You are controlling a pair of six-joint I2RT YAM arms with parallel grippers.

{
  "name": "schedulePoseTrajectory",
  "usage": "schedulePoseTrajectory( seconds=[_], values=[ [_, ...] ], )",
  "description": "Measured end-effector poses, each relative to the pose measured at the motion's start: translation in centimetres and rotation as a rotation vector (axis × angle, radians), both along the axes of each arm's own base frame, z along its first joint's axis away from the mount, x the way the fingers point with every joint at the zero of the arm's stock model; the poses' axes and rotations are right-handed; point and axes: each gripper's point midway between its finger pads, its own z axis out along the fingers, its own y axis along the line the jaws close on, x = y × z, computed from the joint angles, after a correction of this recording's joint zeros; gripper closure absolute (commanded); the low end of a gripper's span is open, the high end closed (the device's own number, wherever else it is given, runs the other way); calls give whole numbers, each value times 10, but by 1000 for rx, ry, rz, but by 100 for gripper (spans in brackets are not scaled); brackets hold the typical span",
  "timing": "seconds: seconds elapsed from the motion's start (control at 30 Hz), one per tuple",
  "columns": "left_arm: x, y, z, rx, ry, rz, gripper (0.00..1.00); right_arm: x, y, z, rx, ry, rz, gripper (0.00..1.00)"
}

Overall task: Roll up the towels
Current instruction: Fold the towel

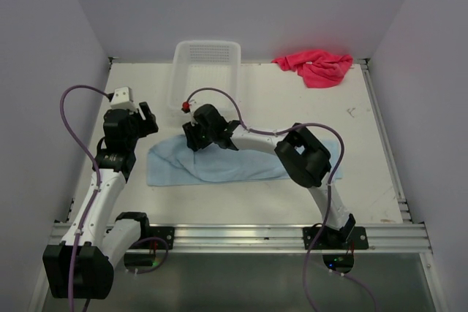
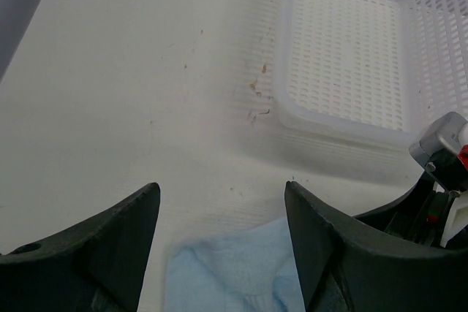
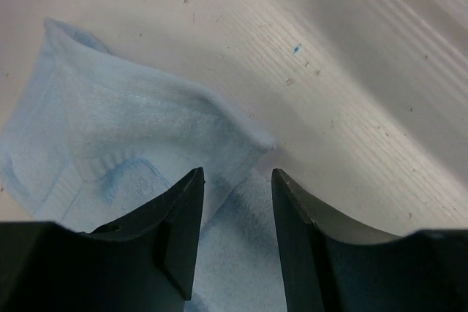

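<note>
The light blue towel [image 1: 219,162] lies stretched crosswise on the middle of the surface [image 1: 351,151], its near edge well clear of the front rail. The surface is bare to its right. The bright pink-red towel [image 1: 316,66] sits crumpled in the far right corner against the back wall.

The blue towel is mostly flat. The right wrist view alone shows its end [image 3: 124,137] doubled over, with a raised folded corner. The right end effector [image 3: 238,180] hovers at that fold, fingers spread and pinching nothing.

The left end effector [image 2: 219,202] hangs just beyond the towel's left end [image 2: 234,275], spread wide and empty. Its view shows the white mesh basket [image 2: 329,126] close ahead, with scuffed bare surface to the left.
</note>
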Motion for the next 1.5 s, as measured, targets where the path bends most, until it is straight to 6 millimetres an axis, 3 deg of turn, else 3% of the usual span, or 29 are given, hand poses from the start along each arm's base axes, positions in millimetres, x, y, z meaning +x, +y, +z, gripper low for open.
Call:
schedulePoseTrajectory(
  seconds=[0.33, 0.43, 0.5, 0.53, 0.67, 0.7, 0.93, 1.0, 1.03, 1.07, 1.27, 1.5],
  values=[
    [0, -6, -1, -15, 5, -28, 27, 12, 13, 6, 18, -38, 23, 52],
    [1, -7, -1, -17, 4, -33, 27, 14, 14, 0, 15, -30, 30, 58],
    [1, -7, -2, -20, 6, -36, 27, 14, 13, -4, 10, -26, 35, 68],
    [1, -8, -2, -22, 7, -39, 27, 15, 12, -4, 8, -27, 36, 77],
    [1, -9, -3, -24, 11, -45, 26, 16, 12, -4, 2, -38, 44, 91],
    [1, -10, -4, -25, 12, -47, 26, 16, 11, -5, 0, -40, 45, 100],
    [1, -10, -3, -26, 11, -49, 26, 17, 12, -2, 5, -50, 51, 100],
    [1, -10, -3, -25, 11, -48, 26, 17, 13, 1, 10, -53, 50, 87],
    [1, -10, -3, -26, 11, -49, 26, 17, 13, 3, 13, -54, 48, 75],
    [1, -10, -3, -25, 11, -48, 26, 17, 13, 4, 16, -53, 45, 71],
    [1, -10, -3, -27, 11, -51, 25, 20, 12, 13, 42, -45, 24, 63],
    [1, -12, -3, -30, 11, -58, 25, 37, 3, 18, 92, -10, -10, 59]
  ],
)
